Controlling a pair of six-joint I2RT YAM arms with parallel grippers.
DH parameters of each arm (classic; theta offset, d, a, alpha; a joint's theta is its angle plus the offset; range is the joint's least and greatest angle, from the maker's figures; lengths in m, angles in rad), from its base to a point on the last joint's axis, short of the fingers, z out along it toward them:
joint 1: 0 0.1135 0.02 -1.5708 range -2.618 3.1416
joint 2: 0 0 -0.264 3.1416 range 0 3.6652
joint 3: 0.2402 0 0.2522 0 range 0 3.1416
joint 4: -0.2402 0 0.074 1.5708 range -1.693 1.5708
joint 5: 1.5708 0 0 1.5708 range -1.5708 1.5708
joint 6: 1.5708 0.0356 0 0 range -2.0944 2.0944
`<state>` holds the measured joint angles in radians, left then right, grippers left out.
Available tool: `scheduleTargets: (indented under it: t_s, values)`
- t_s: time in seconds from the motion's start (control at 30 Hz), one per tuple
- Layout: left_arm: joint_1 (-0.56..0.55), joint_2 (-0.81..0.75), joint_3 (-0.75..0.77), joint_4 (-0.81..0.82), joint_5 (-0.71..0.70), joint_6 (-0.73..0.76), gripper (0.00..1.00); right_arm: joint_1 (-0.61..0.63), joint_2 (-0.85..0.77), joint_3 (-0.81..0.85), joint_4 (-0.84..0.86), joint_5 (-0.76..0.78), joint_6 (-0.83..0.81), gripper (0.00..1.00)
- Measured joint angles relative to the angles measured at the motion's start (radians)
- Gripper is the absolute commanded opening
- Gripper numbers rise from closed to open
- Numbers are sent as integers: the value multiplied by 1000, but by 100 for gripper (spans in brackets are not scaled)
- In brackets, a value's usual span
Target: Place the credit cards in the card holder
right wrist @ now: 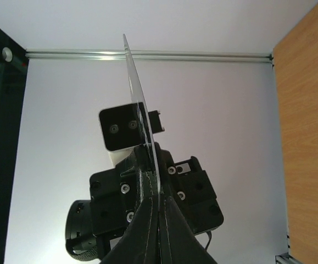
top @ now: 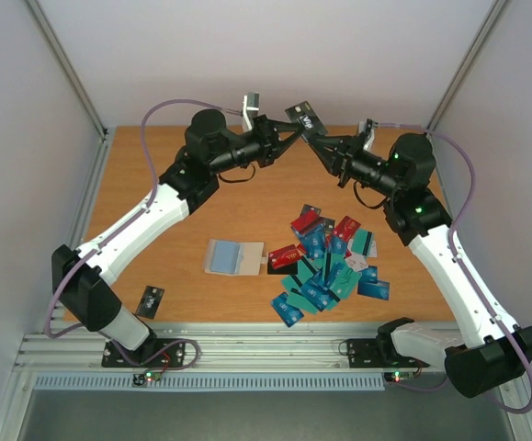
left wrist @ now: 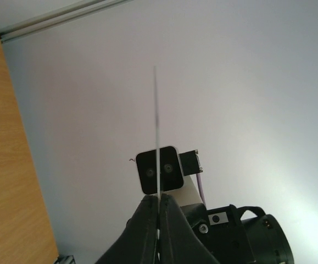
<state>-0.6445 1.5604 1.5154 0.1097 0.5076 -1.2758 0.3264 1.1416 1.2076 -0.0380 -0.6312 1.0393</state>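
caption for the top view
Left claw and right claw pinch one black card beyond the card pile and card holder.

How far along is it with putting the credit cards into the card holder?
Done: nothing I can see in the open cream-beige rectangular card holder. In hand: one thin black plastic card, pinched by both the left claw and the right claw, raised at the back. Still to go: the pile of teal, blue and red plastic cards and a lone black card apart from it.
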Motion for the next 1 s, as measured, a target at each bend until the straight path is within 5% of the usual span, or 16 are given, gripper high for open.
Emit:
scheduleTargets:
  t_s: [0.1,0.23,0.3,0.77,1.0]
  values:
    - [0,0,0,6,-2,0,0,0,1,0,6,-3,-2,3]
    - [0,1,0,8,0,5,0,-2,3,19,-44,-20,-54,65]
    - [0,1,0,4,2,16,0,-3,10,63,-133,-37,-126,74]
    - [149,-58,-11,-192,293,161,0,-159,25,82,-486,-395,-649,73]
    - [157,-63,-32,-243,520,197,0,-159,62,116,-546,-513,-764,61]
